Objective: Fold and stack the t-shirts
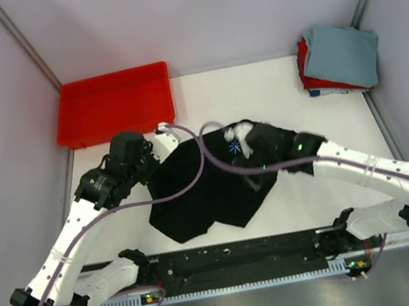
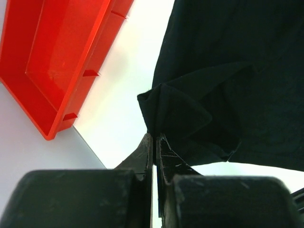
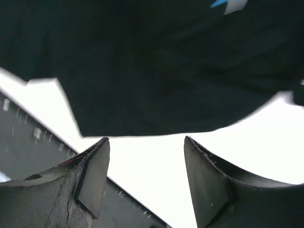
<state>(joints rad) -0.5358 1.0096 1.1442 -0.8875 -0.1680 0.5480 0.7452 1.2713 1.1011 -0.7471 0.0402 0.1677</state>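
The black t-shirt (image 1: 204, 193) is spread, partly folded, mid-table (image 1: 272, 85), between the 2 arms. The left claw (image 1: 163, 136) is seen at the shirt's far-left corner, jaws pressed together on a bunched fold of the black cloth (image 2: 154, 142). The right claw (image 1: 249, 145) is held over the shirt's far-right part, near a white and blue print; its jaws are spread wide with nothing between them (image 3: 146, 138). 1 folded grey-blue t-shirt (image 1: 342, 56) is stacked on a red t-shirt (image 1: 317, 84) at the far-right corner. A red tray (image 1: 117, 105) is placed far left, apart from the shirt.
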